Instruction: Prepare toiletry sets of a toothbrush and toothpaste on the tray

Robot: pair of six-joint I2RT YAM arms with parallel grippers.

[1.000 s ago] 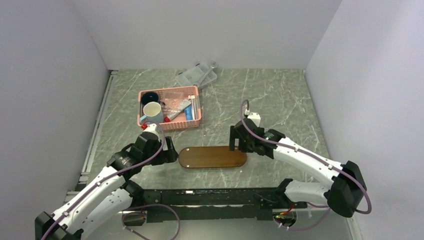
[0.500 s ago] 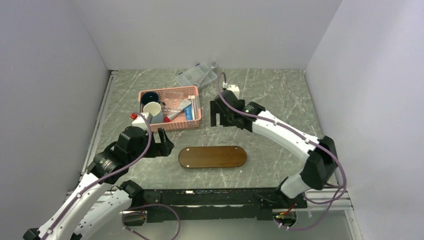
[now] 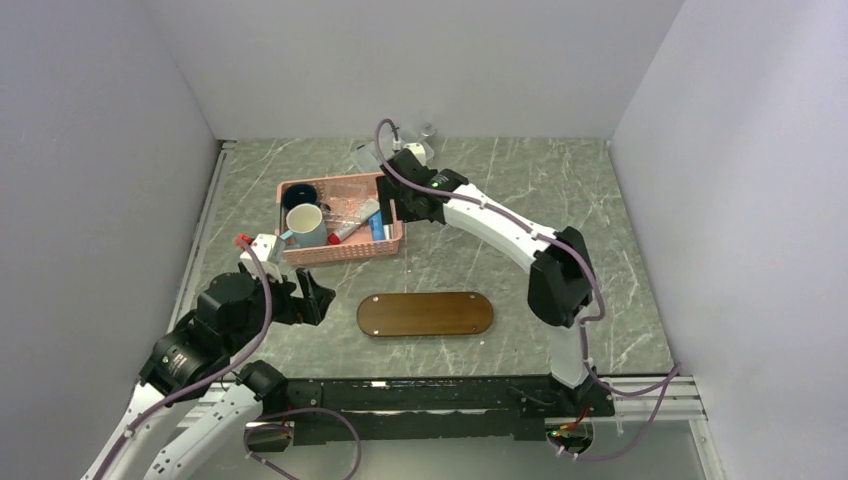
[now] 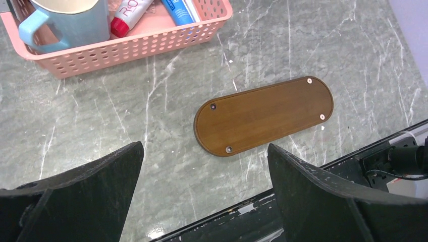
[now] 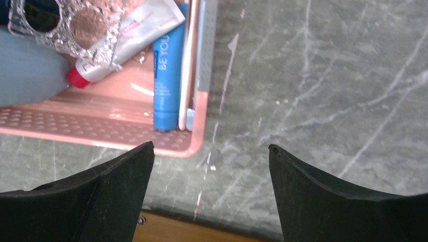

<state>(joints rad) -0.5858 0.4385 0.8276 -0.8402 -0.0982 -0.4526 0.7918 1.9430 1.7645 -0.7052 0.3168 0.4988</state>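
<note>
The tray is a dark-brown wooden oval lying bare at the table's front; it also shows in the left wrist view. A bright blue toothpaste tube lies at the right end of the pink basket, next to a pink and a grey toothbrush. A white tube with a red cap lies beside them. No paler blue tube can be made out. My right gripper hovers open above the basket's right end. My left gripper is open and empty, left of the tray.
The basket also holds a light blue mug, a dark blue mug and crinkled clear packaging. A clear plastic box and a metal spoon lie at the back. Walls close in the left, right and back.
My right arm has swung from the tray's right end back and left to above the basket's right end. My left gripper has risen just left of the tray's left end.
</note>
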